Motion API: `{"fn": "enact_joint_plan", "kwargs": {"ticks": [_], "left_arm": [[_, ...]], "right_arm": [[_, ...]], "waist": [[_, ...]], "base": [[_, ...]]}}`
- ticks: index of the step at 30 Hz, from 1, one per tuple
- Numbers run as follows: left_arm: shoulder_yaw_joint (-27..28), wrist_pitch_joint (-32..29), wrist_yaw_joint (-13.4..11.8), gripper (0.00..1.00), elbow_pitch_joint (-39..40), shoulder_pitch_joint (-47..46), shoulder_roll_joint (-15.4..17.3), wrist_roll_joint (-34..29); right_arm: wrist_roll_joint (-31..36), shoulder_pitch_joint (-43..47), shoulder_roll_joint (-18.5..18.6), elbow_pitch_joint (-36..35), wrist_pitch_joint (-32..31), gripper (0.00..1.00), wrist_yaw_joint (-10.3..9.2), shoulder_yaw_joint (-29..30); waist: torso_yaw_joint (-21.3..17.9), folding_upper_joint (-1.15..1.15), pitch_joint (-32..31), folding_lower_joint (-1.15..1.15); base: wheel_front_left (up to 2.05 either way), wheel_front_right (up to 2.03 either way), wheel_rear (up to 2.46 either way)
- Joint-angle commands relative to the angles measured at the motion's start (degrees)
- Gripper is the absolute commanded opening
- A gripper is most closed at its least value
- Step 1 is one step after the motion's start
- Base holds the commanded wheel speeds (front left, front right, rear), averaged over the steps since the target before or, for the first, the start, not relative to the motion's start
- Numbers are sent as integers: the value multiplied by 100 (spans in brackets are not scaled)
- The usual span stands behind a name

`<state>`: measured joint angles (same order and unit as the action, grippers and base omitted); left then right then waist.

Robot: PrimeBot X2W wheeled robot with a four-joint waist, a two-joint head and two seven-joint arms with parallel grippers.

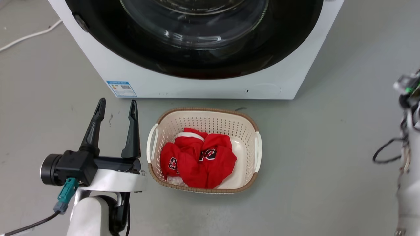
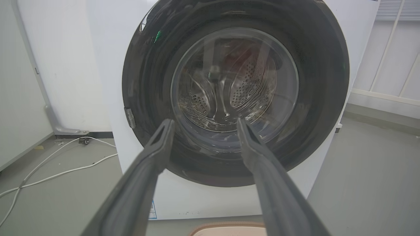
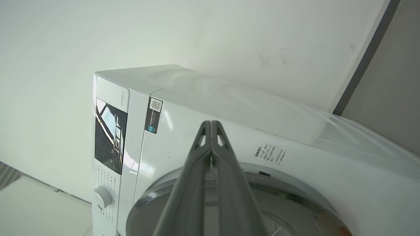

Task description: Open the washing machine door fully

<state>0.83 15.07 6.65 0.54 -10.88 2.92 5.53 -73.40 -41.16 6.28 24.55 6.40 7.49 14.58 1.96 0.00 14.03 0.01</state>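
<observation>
Hovering wide open, left gripper (image 2: 205,121) faces the shut washing machine door (image 2: 315,82); right gripper (image 3: 211,122), pinched empty, could slip off its glossy rim.

The floor (image 1: 328,147) before me is plain grey and smooth, marked with a few small dark scuffs. A white washing machine (image 1: 203,88) stands straight on it, its base at the far side of my head view. Just in front of the machine, not touching it, sits a cream basket (image 1: 244,127) with a brown woven rim and white handles. Off to my left a white cable (image 1: 29,35) trails loose across the floor.
</observation>
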Motion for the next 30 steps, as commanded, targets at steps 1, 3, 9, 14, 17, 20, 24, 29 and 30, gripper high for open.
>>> {"fn": "enact_joint_plan", "kwargs": {"ticks": [1,3,9,14,17,20,24,29,30], "left_arm": [[18,15,31,100,23,-67,-4,18],[33,15,32,100,45,-137,-4,27],[68,15,59,100,124,-283,-4,43],[93,15,70,100,191,-403,-4,36],[110,15,75,100,209,-473,-4,23],[93,15,83,100,218,-535,21,-15],[68,15,85,100,257,-626,50,-33],[-14,15,87,100,277,-693,103,-64],[-28,14,88,100,287,-713,104,-64]], "right_arm": [[17,-170,63,82,-58,0,0,12],[32,-661,183,425,-285,0,0,42],[435,-2023,484,1474,-1149,0,0,-172],[898,-2939,471,2160,-2010,0,0,-528],[1224,-3368,418,2489,-2374,0,1,-715],[1468,-3726,349,2801,-2715,0,1,-821],[1782,-4119,326,3127,-3055,0,0,-894],[2085,-4464,311,3367,-3353,0,0,-899],[2094,-4508,291,3398,-3439,0,0,-893]], "waist": [[39,0,124,-1],[53,0,212,-1],[87,0,473,-1],[97,0,696,-1],[97,0,813,-1],[114,0,911,-1],[138,0,1036,-1],[170,0,1176,-1],[176,0,1203,-1]], "base": [[0,0,0],[0,0,0],[0,0,0],[0,0,0],[0,0,0],[0,0,0],[0,0,0],[0,0,0],[0,0,0]]}}
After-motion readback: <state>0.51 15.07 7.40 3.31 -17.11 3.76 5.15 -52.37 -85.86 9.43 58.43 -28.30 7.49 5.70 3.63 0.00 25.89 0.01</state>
